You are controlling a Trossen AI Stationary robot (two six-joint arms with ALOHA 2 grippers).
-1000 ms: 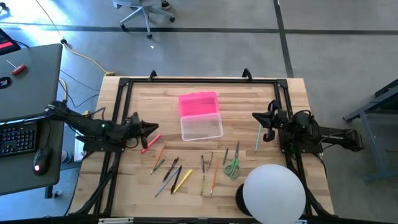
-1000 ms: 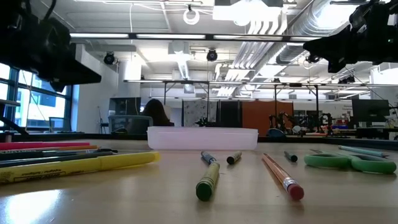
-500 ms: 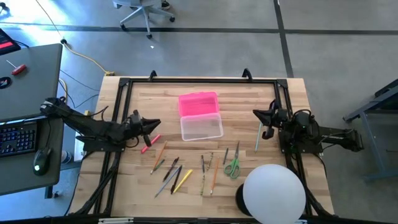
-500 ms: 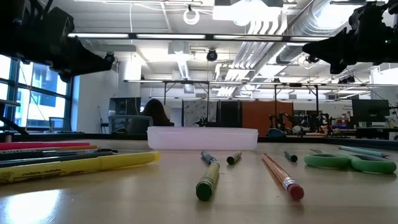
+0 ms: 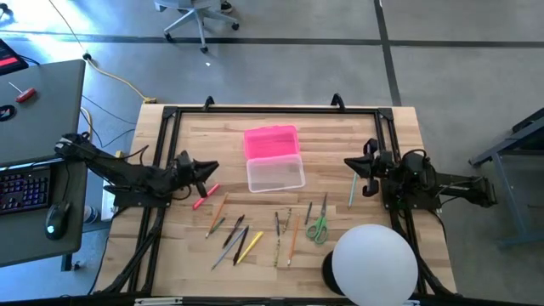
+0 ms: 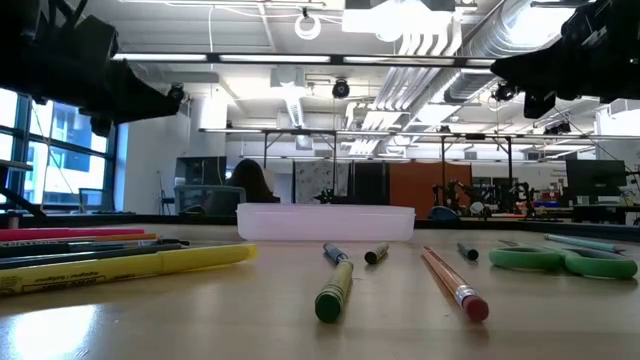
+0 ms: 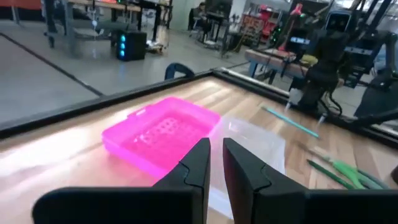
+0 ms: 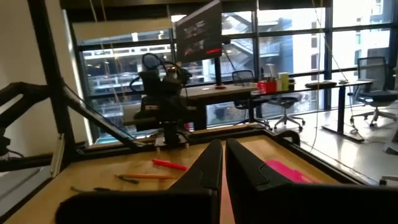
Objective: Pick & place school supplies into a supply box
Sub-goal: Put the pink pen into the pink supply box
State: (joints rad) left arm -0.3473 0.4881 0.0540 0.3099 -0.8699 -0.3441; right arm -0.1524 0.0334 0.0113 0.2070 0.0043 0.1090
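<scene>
The supply box (image 5: pixel 275 173) is clear, lies open at the table's middle far side, and its pink lid (image 5: pixel 271 141) lies flat behind it. Pens and pencils (image 5: pixel 238 235) and green-handled scissors (image 5: pixel 318 228) lie loose on the table near the front edge. A pink-red pen (image 5: pixel 205 195) lies just under my left gripper (image 5: pixel 216 169), which hovers slightly open and empty at the left. A green pencil (image 5: pixel 353 187) lies beside my right gripper (image 5: pixel 350 161), which hovers shut and empty at the right. Only the right one shows shut in its wrist view.
A large white dome (image 5: pixel 374 263) stands at the table's front right corner. A black frame (image 5: pixel 272 109) runs along the table's edges. A desk with a keyboard (image 5: pixel 24 189) stands beyond the left edge. A person sits far off in the room (image 6: pixel 252 185).
My left gripper has moved a little toward the table's right edge, nearer the box, and has risen slightly. My right gripper has stayed about where it was.
</scene>
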